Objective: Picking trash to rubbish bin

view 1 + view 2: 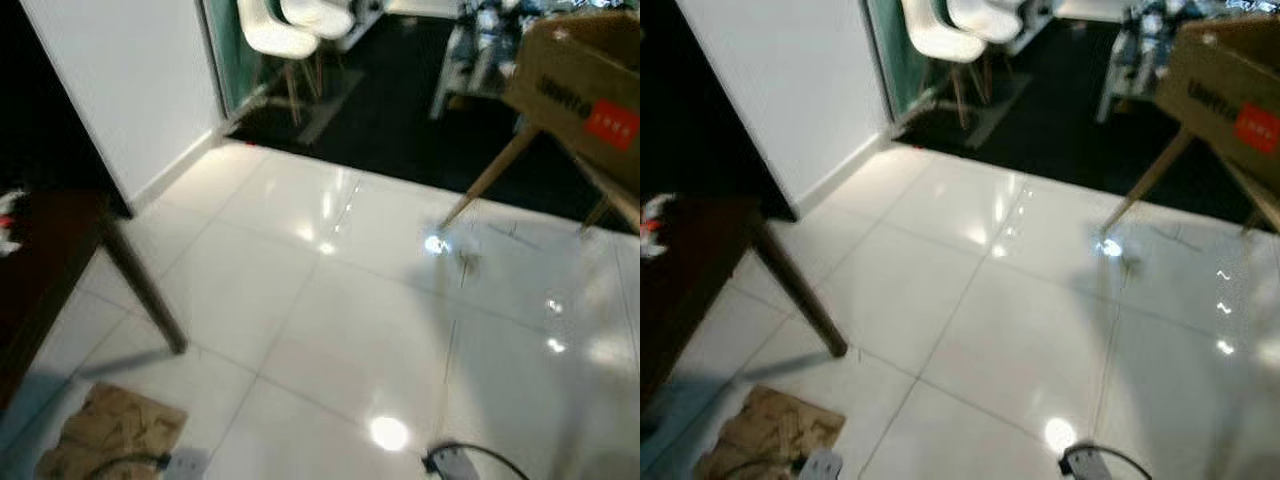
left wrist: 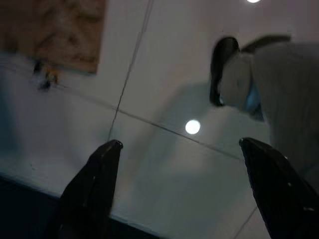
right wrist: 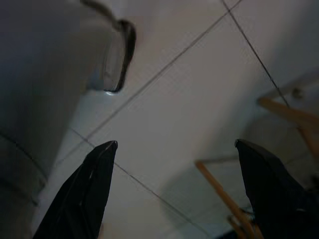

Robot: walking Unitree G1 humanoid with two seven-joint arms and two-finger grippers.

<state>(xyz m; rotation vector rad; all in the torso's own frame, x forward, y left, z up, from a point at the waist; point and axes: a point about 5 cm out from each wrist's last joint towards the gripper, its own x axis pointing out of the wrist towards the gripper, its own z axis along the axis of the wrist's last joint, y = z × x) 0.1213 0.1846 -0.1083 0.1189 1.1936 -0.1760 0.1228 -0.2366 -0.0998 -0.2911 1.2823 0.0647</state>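
A crumpled brown piece of paper or cardboard [image 1: 112, 430] lies on the white tiled floor at the lower left, beside a dark table leg [image 1: 145, 290]; it also lies at the edge of the left wrist view [image 2: 60, 30]. My left gripper [image 2: 182, 149] hangs open above the floor tiles with nothing between its fingers. My right gripper [image 3: 174, 147] is open too, over bare tiles near wooden legs [image 3: 224, 194]. The cardboard box at the right serves as the rubbish bin.
A dark wooden table [image 1: 40, 270] stands at the left with small red-and-white items [image 1: 8, 222] on it. A cardboard box [image 1: 585, 85] rests on a wooden-legged stand at the right. White chairs [image 1: 285, 35] stand at the back on dark flooring. A white wall [image 1: 130, 80] is at the left.
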